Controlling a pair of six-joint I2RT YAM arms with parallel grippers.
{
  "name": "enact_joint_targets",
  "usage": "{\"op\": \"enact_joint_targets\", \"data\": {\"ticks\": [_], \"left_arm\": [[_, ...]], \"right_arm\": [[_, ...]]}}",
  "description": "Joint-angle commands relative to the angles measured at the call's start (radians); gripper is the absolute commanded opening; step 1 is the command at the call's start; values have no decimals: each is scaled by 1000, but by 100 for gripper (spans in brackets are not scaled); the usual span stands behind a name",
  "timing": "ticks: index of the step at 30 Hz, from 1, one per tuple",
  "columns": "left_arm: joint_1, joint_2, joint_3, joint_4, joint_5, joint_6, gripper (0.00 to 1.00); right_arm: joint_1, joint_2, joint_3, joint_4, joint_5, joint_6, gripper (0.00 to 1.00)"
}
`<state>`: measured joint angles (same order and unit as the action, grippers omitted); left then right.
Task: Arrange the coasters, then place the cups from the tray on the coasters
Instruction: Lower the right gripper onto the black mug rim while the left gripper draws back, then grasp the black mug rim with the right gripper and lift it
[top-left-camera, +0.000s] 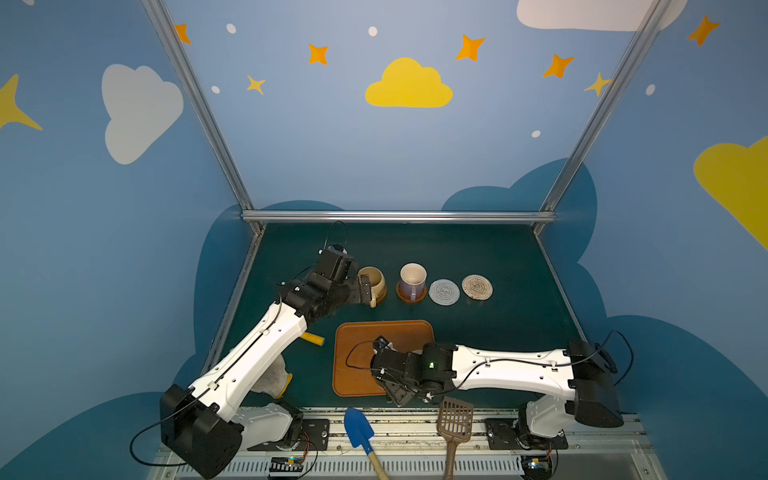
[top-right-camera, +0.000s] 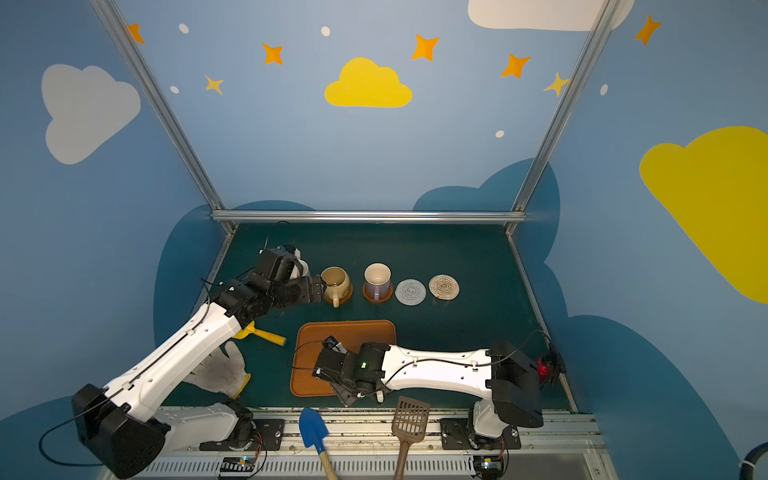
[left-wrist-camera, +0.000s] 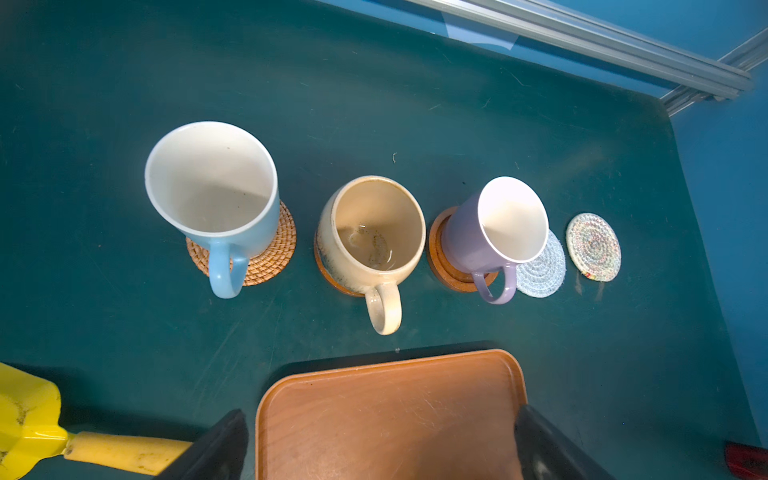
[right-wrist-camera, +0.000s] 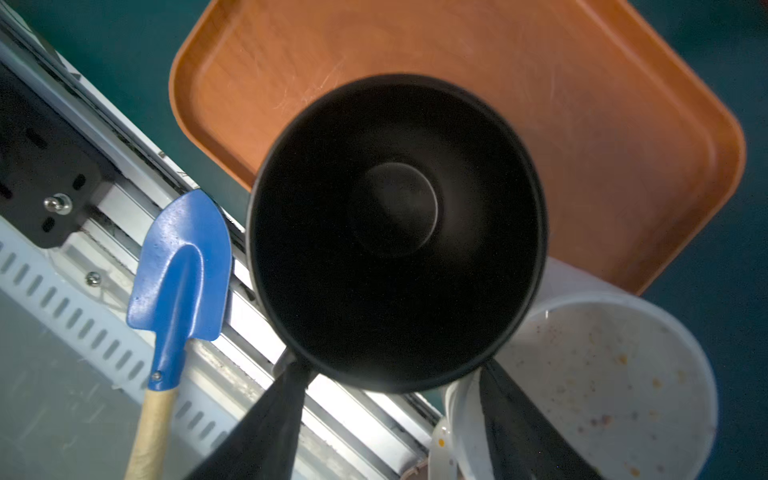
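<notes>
Right gripper (right-wrist-camera: 390, 370) straddles the black mug (right-wrist-camera: 395, 232), grip unclear; the speckled mug (right-wrist-camera: 602, 386) touching its finger could get knocked on lifting.

My desk (left-wrist-camera: 374, 83) reads dark teal and the tray (left-wrist-camera: 390, 415) orange-brown. The light blue mug (left-wrist-camera: 214, 195) and the lavender mug (left-wrist-camera: 494, 232) are white inside. The black mug (right-wrist-camera: 395, 232) is black throughout, and the cream-white mug (right-wrist-camera: 602, 382) is flecked orange-brown. The woven coaster (left-wrist-camera: 274, 257) is orange-tan.

2 high top views, 2 close wrist views, tray (left-wrist-camera: 386, 415) in all 4
</notes>
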<state>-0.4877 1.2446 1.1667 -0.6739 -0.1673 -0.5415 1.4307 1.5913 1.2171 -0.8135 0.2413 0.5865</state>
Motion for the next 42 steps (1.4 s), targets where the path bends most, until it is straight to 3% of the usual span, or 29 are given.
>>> {"op": "enact_joint_targets", "data": {"ticks": [1,5,9,13,17,21,42], "left_arm": [[11,-16,-7,-3,9,18,99],[16,-13,-10,0,14,20,99],[19,-14,-20,6,20,20,99],[25,-14,-27,16,26,21,99],[30,-14,-28,16,28,25,99],[35,-14,-35,22,29,28,99],[49,-34,-58,26,31,38,99]], "right_arm": [[5,30,28,-2,15,2,60],[2,48,47,-24,16,-3,50],[6,47,68,-81,47,17,62],[18,29,85,-92,58,22,62],[34,18,102,-95,45,25,57],[36,29,87,-67,-17,26,44],[-29,131,99,8,-93,8,36]]}}
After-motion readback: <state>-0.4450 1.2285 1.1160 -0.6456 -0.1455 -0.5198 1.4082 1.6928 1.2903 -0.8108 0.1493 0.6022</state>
